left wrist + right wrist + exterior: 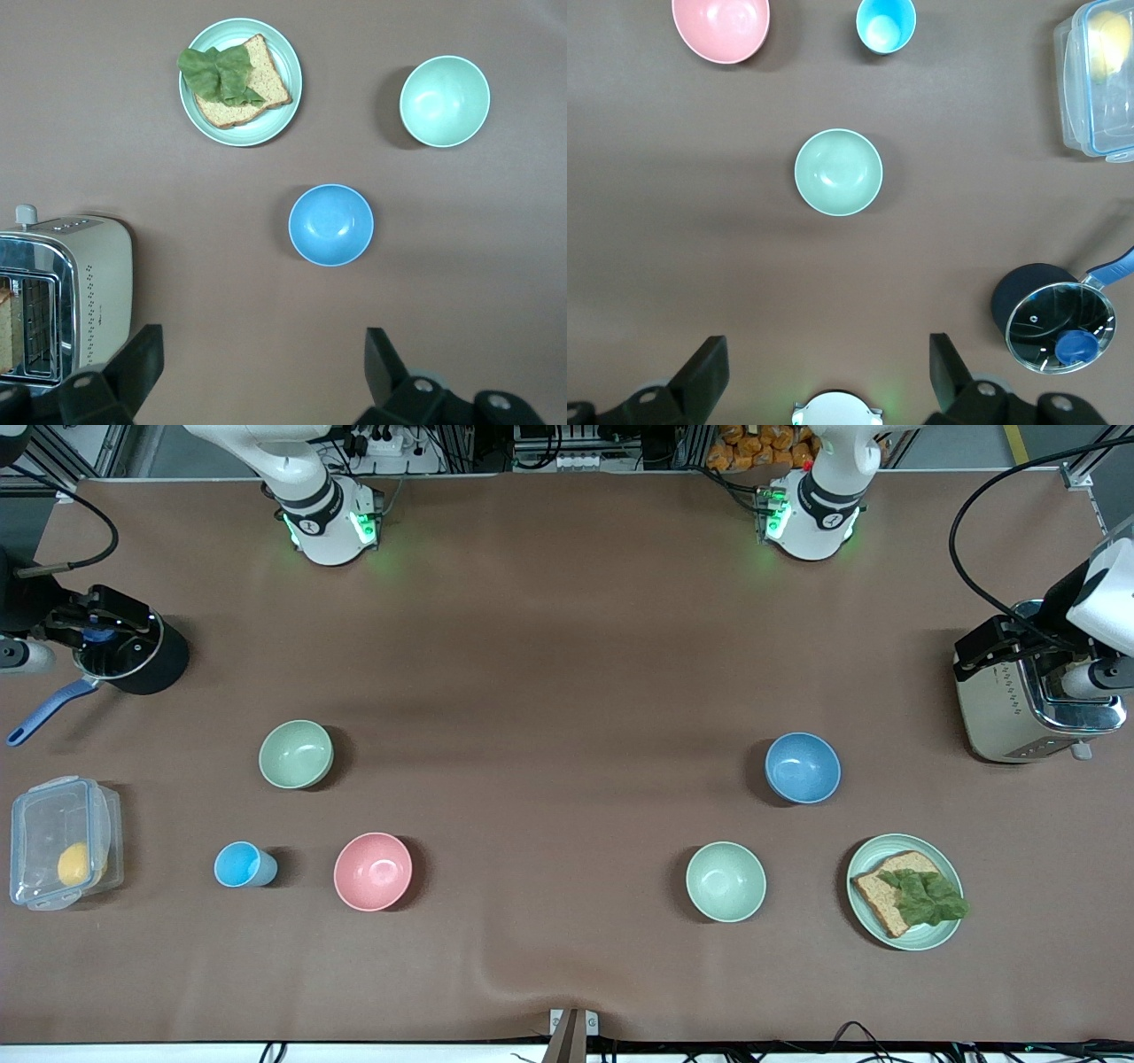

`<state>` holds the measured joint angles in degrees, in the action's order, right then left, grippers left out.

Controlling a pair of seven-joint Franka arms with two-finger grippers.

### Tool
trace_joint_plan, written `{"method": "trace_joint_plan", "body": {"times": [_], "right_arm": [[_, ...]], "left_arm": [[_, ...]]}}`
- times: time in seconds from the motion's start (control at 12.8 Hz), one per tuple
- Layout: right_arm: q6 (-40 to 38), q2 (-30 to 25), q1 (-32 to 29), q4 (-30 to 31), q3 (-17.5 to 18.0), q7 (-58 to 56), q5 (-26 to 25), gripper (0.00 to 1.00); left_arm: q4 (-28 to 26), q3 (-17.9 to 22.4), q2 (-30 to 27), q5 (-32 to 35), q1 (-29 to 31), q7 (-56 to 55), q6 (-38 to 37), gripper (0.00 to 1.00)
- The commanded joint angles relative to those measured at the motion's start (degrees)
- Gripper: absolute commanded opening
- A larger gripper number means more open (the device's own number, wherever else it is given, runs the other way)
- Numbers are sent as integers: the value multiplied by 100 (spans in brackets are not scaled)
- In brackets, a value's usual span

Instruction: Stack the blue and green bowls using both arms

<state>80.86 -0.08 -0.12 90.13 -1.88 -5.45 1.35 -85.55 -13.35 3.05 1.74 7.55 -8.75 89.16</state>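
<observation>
I have both arms parked high at the ends of the table, nothing picked up yet. The left gripper [257, 372] hangs with its fingers spread wide and empty, over the table near the toaster [1032, 708]; the right gripper [824, 376] is the same, fingers apart and holding nothing, up over the end where the black pot [133, 657] sits

The blue bowl [803, 767] stands upright on the brown cloth toward the left arm's end, farther from the front camera than the paler mint bowl [726, 881] and the plate [864, 859] with bread and lettuce. The green bowl [296, 754] stands upright toward the right arm's end, farther from the front camera than the pink bowl [373, 871] and the small blue cup [244, 864]. The two bowls I want are well apart, each closest to its own arm

Both look like light, stiff, matte plastic or fibre, so I judge little risk of breaking. The curved walls could slip or tip under a pinch, though. I would take each by the rim, one finger inside and one outside, and squeeze gently. The bowls look the same size, so one should nest in the other if I lower it level and centred
</observation>
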Motion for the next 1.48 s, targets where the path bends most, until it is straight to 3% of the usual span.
{"method": "trace_joint_plan", "body": {"times": [0.0,0.23,0.47,0.55,0.7,0.86,1.09,1.4], "right_arm": [[253,-124,48,154,-15,150,24,100],[405,-150,12,154,-50,150,24,100],[413,-71,4,163,-58,141,15,100],[439,34,-5,180,-59,141,15,100],[850,253,-84,469,-59,63,15,100],[1457,682,-242,733,-59,-252,15,100],[1905,1683,-366,734,-50,-448,76,100],[2671,2862,-374,743,-41,-614,278,100]], "left_arm": [[56,-19,-50,-112,27,144,-118,100],[47,-10,63,-147,36,172,-109,100],[-23,-10,519,-113,-34,75,91,100],[-154,-10,669,-121,-52,49,223,100],[-1046,-19,697,-130,-43,40,1290,100],[-1769,-28,723,-112,-43,31,2111,100],[-2430,-36,924,-121,-8,31,2806,100],[-2554,-36,1714,-112,-17,-74,3335,100]]}}
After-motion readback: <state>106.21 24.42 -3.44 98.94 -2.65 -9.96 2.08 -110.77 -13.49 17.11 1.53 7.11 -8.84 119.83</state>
